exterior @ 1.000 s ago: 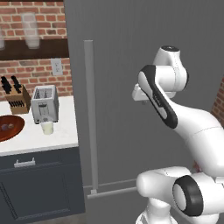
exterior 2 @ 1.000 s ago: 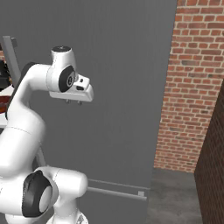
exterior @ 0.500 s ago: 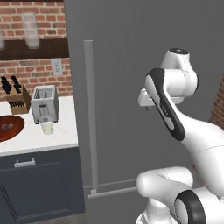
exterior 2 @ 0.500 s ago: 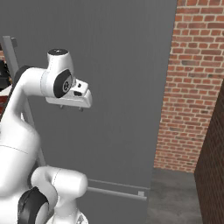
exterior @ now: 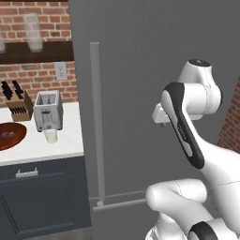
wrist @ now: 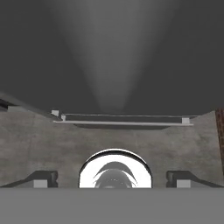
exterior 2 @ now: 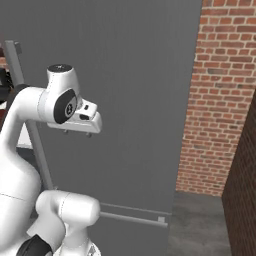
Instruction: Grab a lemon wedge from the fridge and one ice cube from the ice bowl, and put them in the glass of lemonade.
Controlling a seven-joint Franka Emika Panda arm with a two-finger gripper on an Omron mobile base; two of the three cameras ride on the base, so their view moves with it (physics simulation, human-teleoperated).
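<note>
hand view, fridge (wrist: 113, 52) shut, gripper (wrist: 112, 179) apparently open

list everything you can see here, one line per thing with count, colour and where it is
fridge: 1, dark grey, door shut, centre, pale grey bar handle on its left edge
ice bowl: 1, reddish-brown, counter's left end
toaster: 1, silver, on counter beside fridge
glass of lemonade: 1, pale, in front of toaster
knife block: 1, wooden, dark handles, left of toaster
counter: 1, white top, dark cabinet below
frosted glass: 1 fully seen, on shelf above
brick wall: red, right of fridge
gripper: 1, dark tips, open, empty
</note>
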